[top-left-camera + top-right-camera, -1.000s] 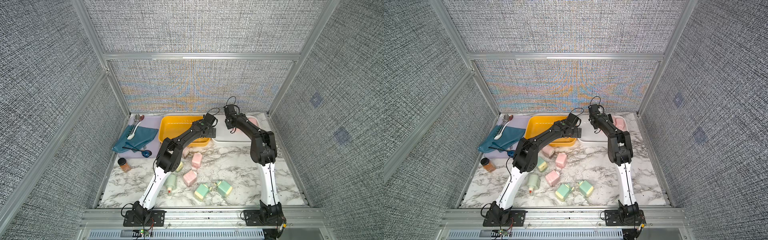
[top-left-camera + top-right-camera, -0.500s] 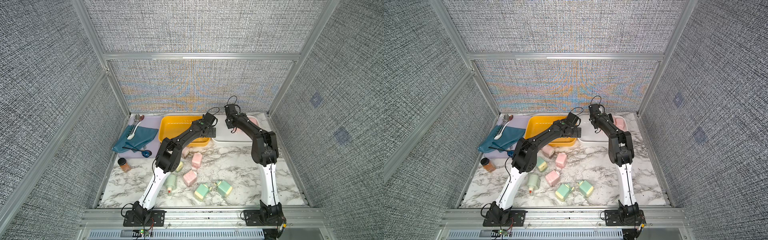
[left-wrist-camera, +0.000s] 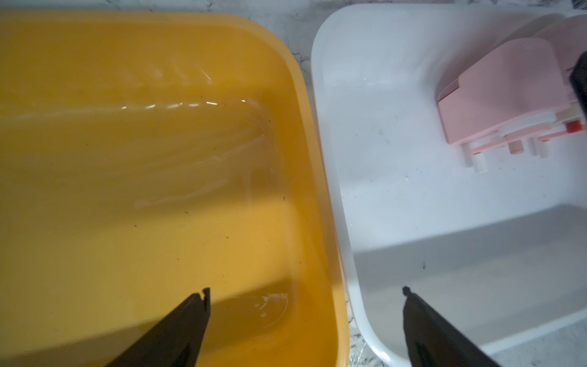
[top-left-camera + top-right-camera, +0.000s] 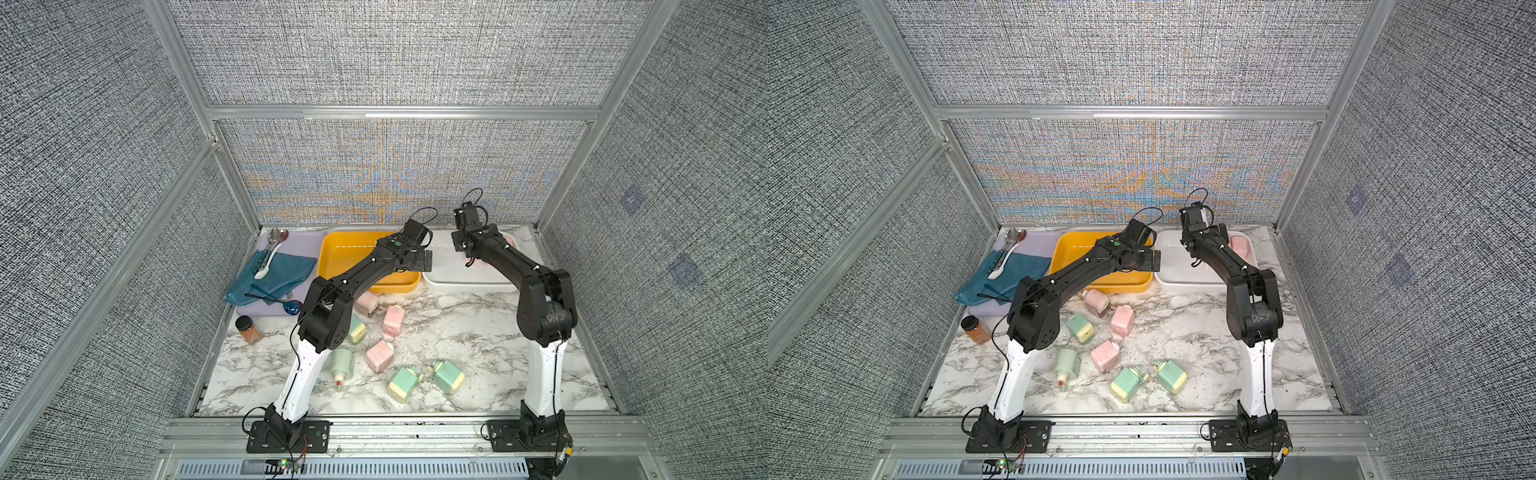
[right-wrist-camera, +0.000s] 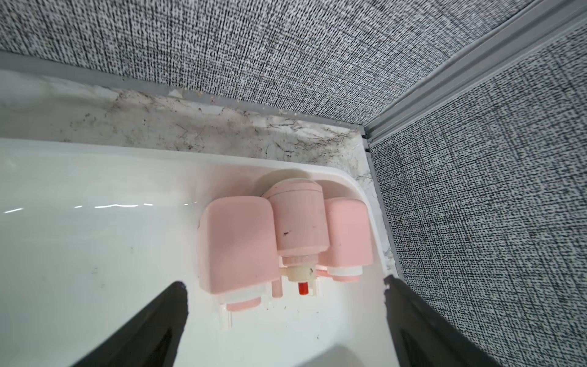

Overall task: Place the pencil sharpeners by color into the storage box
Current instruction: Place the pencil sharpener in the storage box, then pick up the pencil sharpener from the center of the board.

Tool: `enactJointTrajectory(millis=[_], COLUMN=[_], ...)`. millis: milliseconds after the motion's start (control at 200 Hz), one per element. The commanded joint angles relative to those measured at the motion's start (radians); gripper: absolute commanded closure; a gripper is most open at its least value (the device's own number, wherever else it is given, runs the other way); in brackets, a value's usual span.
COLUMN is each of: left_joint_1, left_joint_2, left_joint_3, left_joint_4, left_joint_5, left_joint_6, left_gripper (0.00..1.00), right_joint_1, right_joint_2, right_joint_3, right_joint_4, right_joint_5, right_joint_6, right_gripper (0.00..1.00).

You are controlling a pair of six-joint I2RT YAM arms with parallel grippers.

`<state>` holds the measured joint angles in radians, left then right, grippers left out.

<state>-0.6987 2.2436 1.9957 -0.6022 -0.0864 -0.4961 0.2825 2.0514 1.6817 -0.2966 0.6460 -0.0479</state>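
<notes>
I count three pink sharpeners (image 5: 236,244) in the white bin (image 5: 79,238). On the marble (image 4: 478,332), lower centre in a top view, lie three loose pink sharpeners (image 4: 379,355) and four green sharpeners (image 4: 448,376). My left gripper (image 3: 305,289) and right gripper (image 5: 284,282) both stand spread wide.

The left arm (image 4: 332,320) and right arm (image 4: 546,309) match: a white lower link, bulky black joints, black upper links with small white dots, and a black base plate (image 4: 320,434). Thin black cables (image 4: 426,212) loop at the wrists. The left pincer (image 3: 305,289) and right pincer (image 5: 283,282) have tapering matte-black fingers (image 3: 178,327).
</notes>
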Motion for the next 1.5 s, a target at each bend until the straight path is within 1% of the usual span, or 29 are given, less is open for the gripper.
enactJointTrajectory(millis=[0, 65, 175, 230, 375, 440, 505, 565, 620, 781, 801, 856, 991, 1116, 1166, 1211, 1316, 1426, 1496], left_joint_1=[-0.001, -0.001, -0.001, -0.001, -0.001, -0.002, -0.001, -0.001, -0.003, -0.016, -0.017, -0.024, -0.053, -0.107, -0.126, -0.146, -0.185, -0.220, -0.234], left_joint_2=[-0.078, -0.131, -0.222, -0.272, -0.389, -0.427, -0.474, -0.524, -0.568, -0.684, -0.699, -0.737, -0.827, -0.879, -0.887, -0.889, -0.880, -0.837, -0.804], left_joint_3=[-0.074, -0.128, -0.230, -0.286, -0.430, -0.468, -0.529, -0.608, -0.682, -0.854, -0.872, -0.918, -1.018, -1.084, -1.098, -1.114, -1.157, -1.167, -1.170], left_joint_4=[0.079, 0.099, 0.130, 0.151, 0.203, 0.195, 0.208, 0.255, 0.298, 0.359, 0.362, 0.367, 0.369, 0.365, 0.356, 0.357, 0.400, 0.447, 0.474], left_joint_5=[-0.006, -0.022, -0.042, -0.041, -0.039, -0.042, -0.048, -0.016, 0.018, 0.075, 0.075, 0.086, 0.082, 0.029, 0.000, -0.025, -0.072, -0.113, -0.153], left_joint_6=[0.056, 0.072, 0.107, 0.128, 0.195, 0.216, 0.220, 0.219, 0.219, 0.242, 0.243, 0.249, 0.263, 0.252, 0.249, 0.246, 0.241, 0.232, 0.218], left_gripper=[0.01, 0.01, 0.01, 0.01, 0.01, 0.01, 0.01, 0.01, 0.01, 0.01, 0.01, 0.01, 0.01, 0.01, 0.01, 0.03, 0.05, 0.07, 0.08], right_joint_1=[0.002, -0.010, -0.040, -0.049, -0.050, -0.052, -0.065, -0.071, -0.069, -0.069, -0.069, -0.069, -0.069, -0.071, -0.071, -0.071, -0.070, -0.070, -0.071], right_joint_2=[-0.123, -0.201, -0.287, -0.329, -0.470, -0.522, -0.576, -0.631, -0.678, -0.775, -0.784, -0.808, -0.857, -0.870, -0.873, -0.876, -0.907, -0.922, -0.923], right_joint_3=[-0.140, -0.227, -0.298, -0.341, -0.547, -0.608, -0.665, -0.719, -0.767, -0.875, -0.910, -0.952, -0.988, -0.971, -0.963, -0.960, -1.001, -1.008, -1.002], right_joint_4=[0.239, 0.316, 0.346, 0.378, 0.601, 0.641, 0.664, 0.688, 0.705, 0.738, 0.745, 0.772, 0.755, 0.695, 0.675, 0.671, 0.730, 0.729, 0.712], right_joint_5=[-0.078, -0.105, -0.224, -0.248, -0.285, -0.286, -0.365, -0.443, -0.484, -0.573, -0.585, -0.591, -0.529, -0.522, -0.553, -0.596, -0.691, -0.751, -0.756], right_joint_6=[0.012, 0.062, 0.124, 0.149, 0.141, 0.162, 0.177, 0.210, 0.242, 0.305, 0.313, 0.334, 0.368, 0.379, 0.374, 0.368, 0.352, 0.352, 0.371], right_gripper=[0.01, 0.01, 0.01, 0.01, 0.01, 0.01, 0.01, 0.01, 0.01, 0.01, 0.01, 0.01, 0.01, 0.01, 0.01, 0.01, 0.01, 0.01, 0.01])
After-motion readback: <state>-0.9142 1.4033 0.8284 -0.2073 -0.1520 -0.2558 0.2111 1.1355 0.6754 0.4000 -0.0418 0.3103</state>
